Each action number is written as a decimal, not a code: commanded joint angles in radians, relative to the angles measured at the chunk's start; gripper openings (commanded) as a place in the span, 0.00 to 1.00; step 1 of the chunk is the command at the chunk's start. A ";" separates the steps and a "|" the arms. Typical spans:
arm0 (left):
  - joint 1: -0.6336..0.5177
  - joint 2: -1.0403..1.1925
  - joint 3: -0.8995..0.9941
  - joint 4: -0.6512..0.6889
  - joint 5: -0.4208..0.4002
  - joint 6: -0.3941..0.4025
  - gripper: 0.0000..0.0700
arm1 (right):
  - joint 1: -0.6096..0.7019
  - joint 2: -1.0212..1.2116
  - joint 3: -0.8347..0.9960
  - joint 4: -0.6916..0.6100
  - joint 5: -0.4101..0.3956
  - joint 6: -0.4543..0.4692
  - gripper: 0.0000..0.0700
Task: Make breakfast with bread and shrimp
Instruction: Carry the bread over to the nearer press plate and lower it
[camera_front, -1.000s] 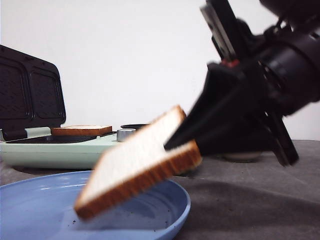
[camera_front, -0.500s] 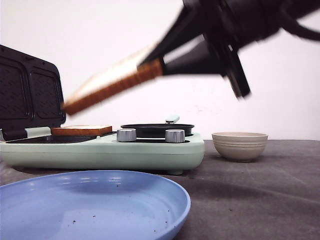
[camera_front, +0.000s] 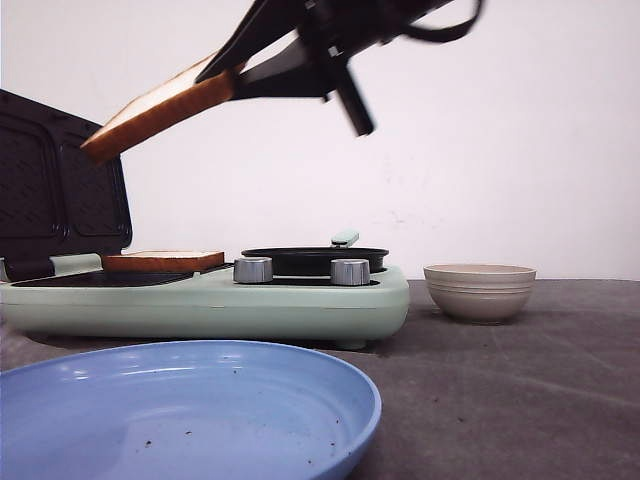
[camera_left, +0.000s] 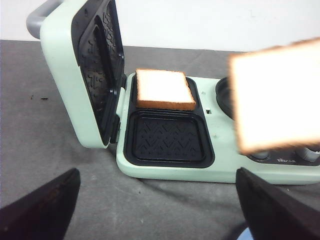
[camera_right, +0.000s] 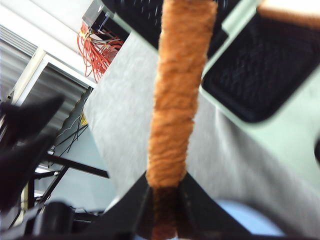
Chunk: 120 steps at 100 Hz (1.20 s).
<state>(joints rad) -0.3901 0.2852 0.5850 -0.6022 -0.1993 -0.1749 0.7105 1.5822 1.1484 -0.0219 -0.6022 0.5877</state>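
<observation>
Above the open mint-green sandwich maker (camera_front: 210, 300), in the front view, the right pincer (camera_front: 232, 75) clamps a tilted square slice of white bread (camera_front: 150, 112).

The left wrist view shows the left pincer (camera_left: 160, 207) spread wide, empty, and a second brown-crusted slice (camera_left: 164, 89) lying in the maker's far black plate.

The right wrist view shows the held slice's crust (camera_right: 177, 95) pinched edge-on.

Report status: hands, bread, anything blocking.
Right hand shut on bread slice, high over sandwich maker. Left hand open, empty. Other slice in far tray. Nothing blocking.
</observation>
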 joint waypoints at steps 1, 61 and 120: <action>-0.002 0.000 0.002 0.011 -0.008 0.004 0.79 | 0.007 0.067 0.063 0.006 -0.003 -0.011 0.00; -0.002 0.000 0.002 0.010 -0.021 0.002 0.79 | 0.043 0.448 0.382 0.074 0.008 0.110 0.00; -0.002 0.000 0.002 -0.008 -0.022 0.002 0.79 | 0.085 0.526 0.382 0.134 0.133 0.237 0.00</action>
<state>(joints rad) -0.3901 0.2852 0.5850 -0.6132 -0.2142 -0.1753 0.7834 2.0842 1.5047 0.1093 -0.4767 0.8131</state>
